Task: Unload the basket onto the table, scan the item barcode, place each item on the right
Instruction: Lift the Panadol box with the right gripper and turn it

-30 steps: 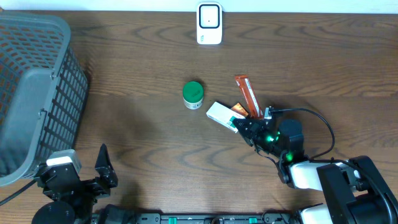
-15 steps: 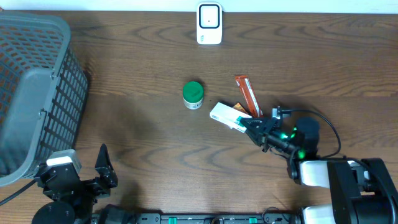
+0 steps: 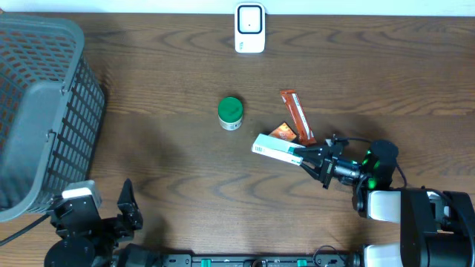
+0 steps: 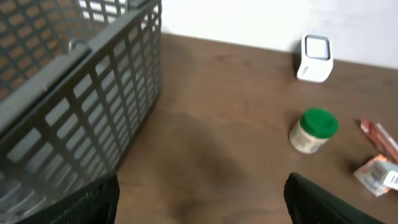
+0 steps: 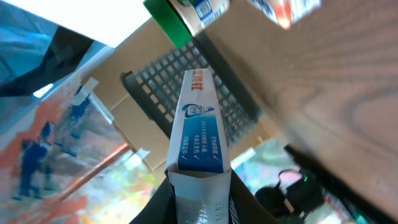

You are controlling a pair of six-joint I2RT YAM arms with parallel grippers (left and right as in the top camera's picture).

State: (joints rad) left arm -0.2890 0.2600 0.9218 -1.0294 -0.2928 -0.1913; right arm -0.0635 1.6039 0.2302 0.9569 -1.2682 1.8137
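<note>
A dark wood worktop (image 3: 163, 111) carries a grey basket (image 3: 44, 104) at the left edge and a white scanner (image 3: 250, 28) at the far middle. The right tool (image 3: 308, 157) is clamped narrowly on one end of a white and blue box (image 3: 277, 148), which points left, well short of the scanner. A green-lidded jar (image 3: 231, 113) stands near its far end, an orange sachet (image 3: 297, 115) and a small packet (image 3: 282, 132) just behind it. The left tool (image 4: 202, 180) is spread wide and holds nothing, held high by the basket
</note>
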